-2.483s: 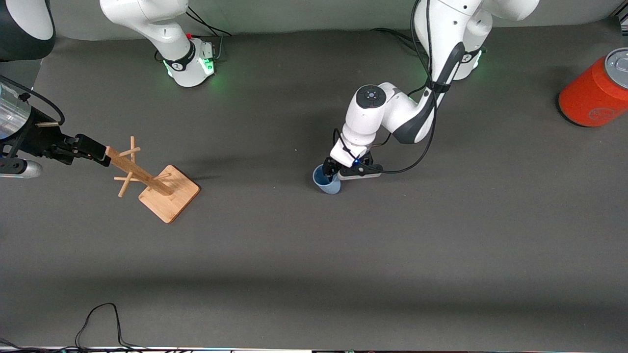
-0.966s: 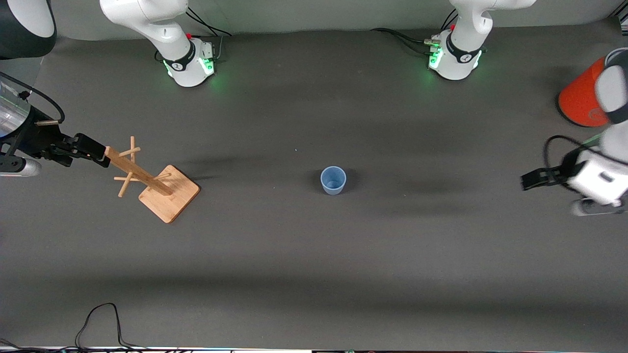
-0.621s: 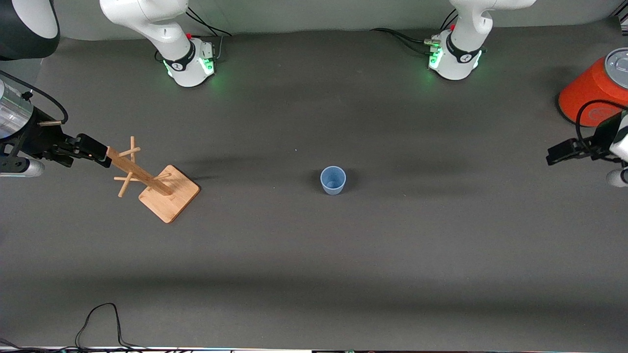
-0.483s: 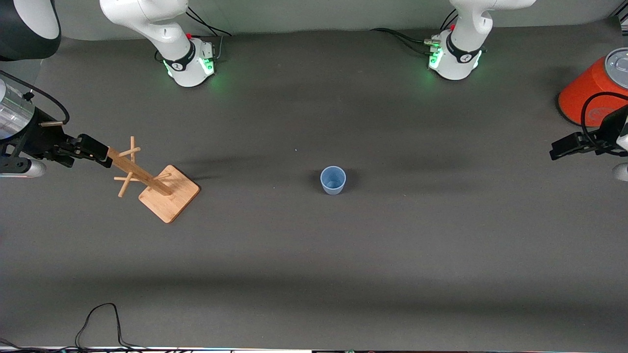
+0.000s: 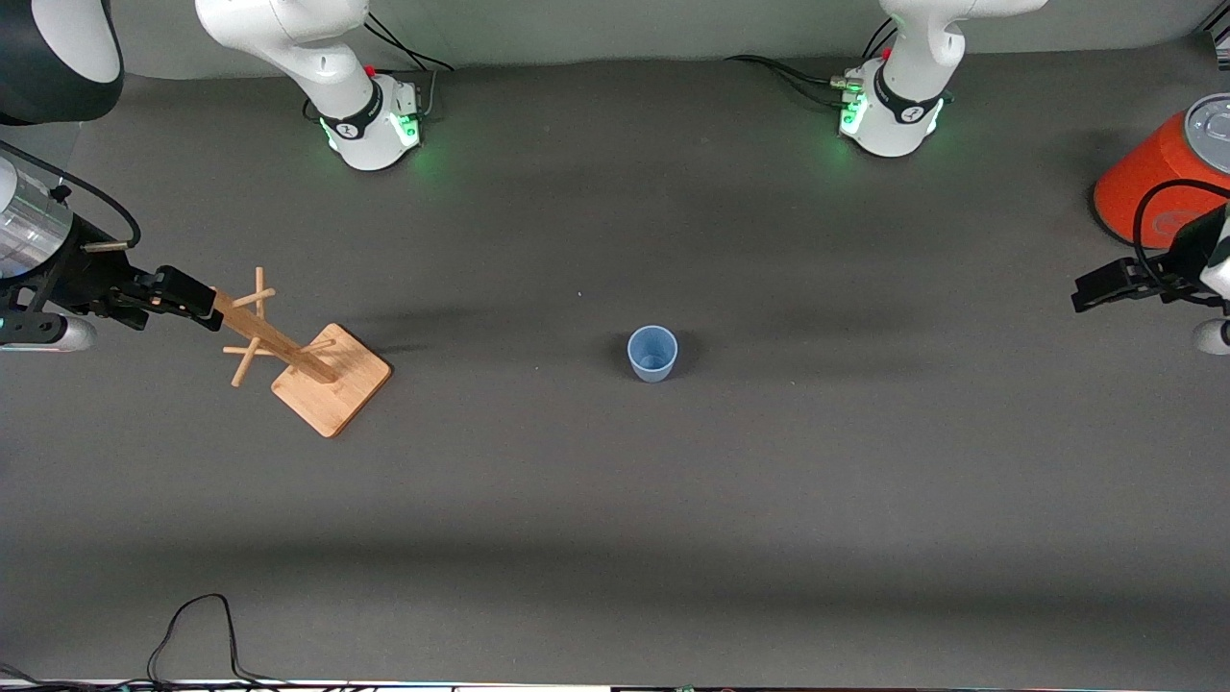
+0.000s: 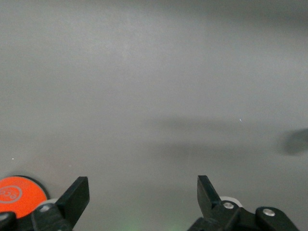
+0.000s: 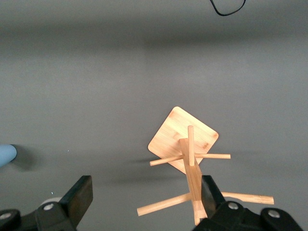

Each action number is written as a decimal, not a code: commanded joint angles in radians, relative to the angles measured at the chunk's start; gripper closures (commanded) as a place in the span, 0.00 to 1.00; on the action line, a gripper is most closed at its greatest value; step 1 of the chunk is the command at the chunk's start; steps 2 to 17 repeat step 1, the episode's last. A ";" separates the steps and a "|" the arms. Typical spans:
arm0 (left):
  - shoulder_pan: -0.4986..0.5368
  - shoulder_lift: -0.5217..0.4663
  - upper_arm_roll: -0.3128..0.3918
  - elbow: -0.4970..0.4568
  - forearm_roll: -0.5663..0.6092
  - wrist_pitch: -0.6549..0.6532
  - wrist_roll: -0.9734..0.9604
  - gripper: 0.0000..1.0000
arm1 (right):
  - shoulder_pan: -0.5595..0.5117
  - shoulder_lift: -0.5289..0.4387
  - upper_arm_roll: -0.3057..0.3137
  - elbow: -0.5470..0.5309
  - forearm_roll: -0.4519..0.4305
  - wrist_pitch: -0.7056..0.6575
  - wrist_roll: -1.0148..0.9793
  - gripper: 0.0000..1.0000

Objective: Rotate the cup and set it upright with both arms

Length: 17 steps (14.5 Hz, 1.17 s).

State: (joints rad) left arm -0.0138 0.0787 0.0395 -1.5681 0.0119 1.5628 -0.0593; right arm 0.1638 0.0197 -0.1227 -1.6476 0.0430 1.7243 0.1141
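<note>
Front view shows a dark grey table (image 5: 615, 500), upright cup (image 5: 652, 353) mid-table; left gripper (image 5: 1095, 288) and right gripper (image 5: 187, 293) both spread apart.

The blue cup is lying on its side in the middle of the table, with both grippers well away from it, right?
Not quite: the front view shows the blue cup standing upright, mouth up. The left gripper and right gripper are indeed well away.

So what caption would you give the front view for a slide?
Blue cup upright mid-table; open left gripper by orange can, open right gripper above wooden rack.
</note>
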 commanded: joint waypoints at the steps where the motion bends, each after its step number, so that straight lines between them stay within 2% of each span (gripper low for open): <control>1: -0.023 0.009 -0.007 0.051 0.026 -0.035 -0.011 0.00 | 0.005 0.008 -0.002 0.014 -0.014 -0.005 -0.016 0.00; 17: -0.023 0.009 -0.007 0.051 0.026 -0.035 -0.011 0.00 | 0.005 0.008 -0.002 0.014 -0.014 -0.005 -0.016 0.00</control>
